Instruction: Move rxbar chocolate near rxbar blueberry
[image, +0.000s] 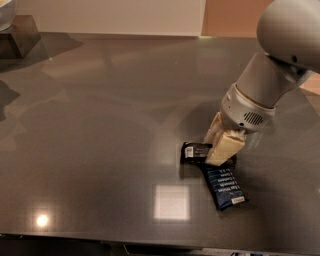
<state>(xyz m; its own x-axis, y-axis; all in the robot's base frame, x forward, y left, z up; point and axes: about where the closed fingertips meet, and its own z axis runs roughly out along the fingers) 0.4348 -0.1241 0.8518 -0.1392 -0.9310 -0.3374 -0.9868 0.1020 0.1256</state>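
Note:
The rxbar chocolate (195, 151) is a small black glossy bar with a white label patch, low over the dark table right of centre. My gripper (220, 149), with cream fingers (225, 145), is opening at the bar's right end, coming down from the upper right. The rxbar blueberry (225, 185) is a larger navy bar with white text, lying flat just below and right of the gripper. Its upper end sits right beside the black bar and is partly hidden by the fingers.
The dark glossy table (100, 140) spreads left and back. A dark block (15, 42) stands at the far left corner. The table's front edge runs along the bottom of the view. My arm (270, 75) covers the right rear area.

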